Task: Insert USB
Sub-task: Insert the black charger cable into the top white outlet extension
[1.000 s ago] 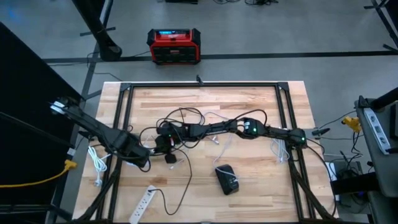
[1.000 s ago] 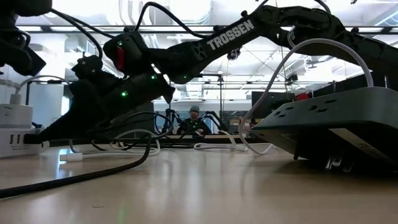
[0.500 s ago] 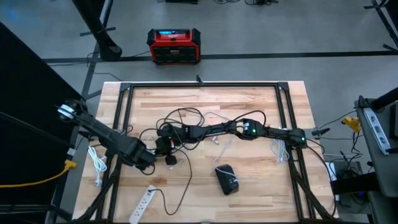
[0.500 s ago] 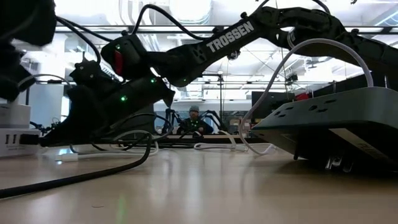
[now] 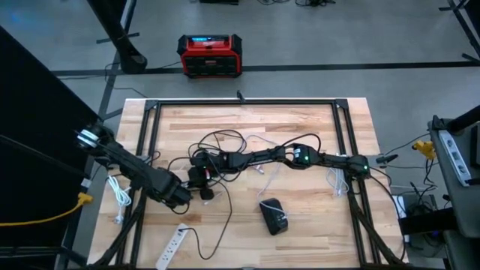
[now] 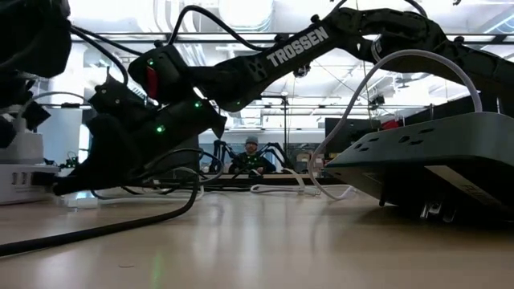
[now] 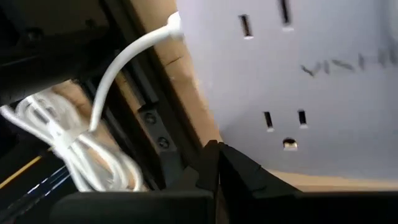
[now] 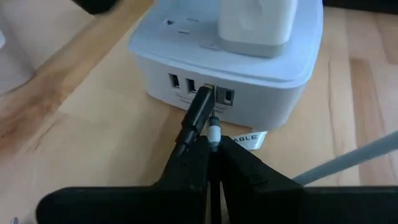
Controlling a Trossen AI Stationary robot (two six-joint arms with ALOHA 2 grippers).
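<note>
A white power hub (image 8: 249, 68) sits on the wooden table with a row of USB ports on its side and a white charger (image 8: 258, 22) plugged into its top. My right gripper (image 8: 209, 146) reaches across from the table's right and is shut on a black USB plug (image 8: 198, 109), whose tip is at one port. My left gripper (image 7: 217, 163) is shut and points down just over the hub's socket face (image 7: 298, 81). I cannot tell whether it touches the hub. In the high view my left gripper (image 5: 182, 199) hides most of the hub. My right gripper pinches the rear end of the black USB plug (image 8: 189, 134) between its two fingers. The fingers come slanting down from the table's right and lie along the plug. The plug is clear of the table, and its front tip (image 8: 208, 93) meets a port opening.
A black power strip (image 5: 274, 217) lies near the middle front, and a long white power strip (image 5: 172, 244) lies at the near left. Black cables (image 5: 225, 142) loop over the table's middle. A coiled white cable (image 5: 116, 196) hangs by the left frame rail. A person (image 6: 251, 156) sits far behind.
My left arm has come down toward the white power hub, with its gripper tipping more steeply downward and staying shut. My right gripper has moved down a little, holding the plug at the port.
</note>
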